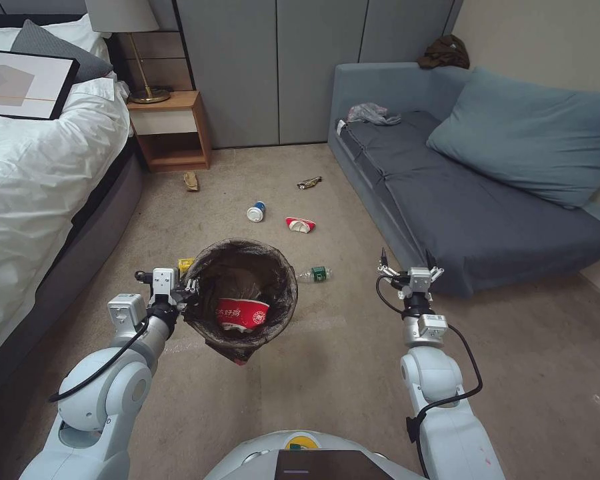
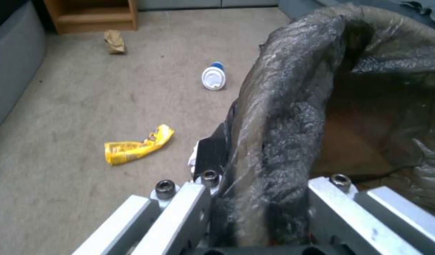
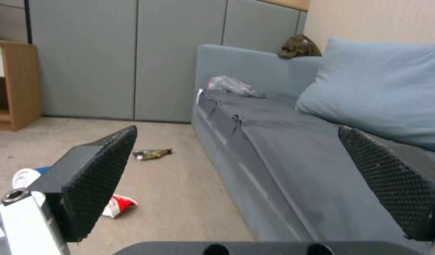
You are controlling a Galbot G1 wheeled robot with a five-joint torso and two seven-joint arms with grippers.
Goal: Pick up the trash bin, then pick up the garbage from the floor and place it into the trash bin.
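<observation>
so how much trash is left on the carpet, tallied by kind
cups: 2, one blue-white, one crushed red
bottles: 1
wrappers: 2, yellow and shiny
brown paper: 1
total: 6

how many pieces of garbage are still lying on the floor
6: brown paper by the nightstand, shiny wrapper near the sofa, blue-white cup and crushed red-white cup mid-floor, bottle and yellow wrapper beside the trash bin. The bin may hide more.
</observation>
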